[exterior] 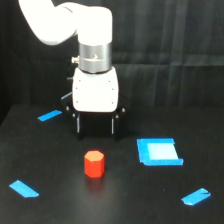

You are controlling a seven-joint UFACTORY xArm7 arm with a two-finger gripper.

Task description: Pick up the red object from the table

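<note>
On the table (125,200): one red object (94,164), three tape strips (24,189).

The white gripper (95,125) hangs above the black table (60,200) with its dark fingers (77,125) spread apart and nothing between them. The red object (94,164) stands upright on the table just in front of the gripper, apart from it. A flat blue square (158,151) lies toward the exterior view's right, and blue tape strips (24,188) mark the surface around them.
</note>
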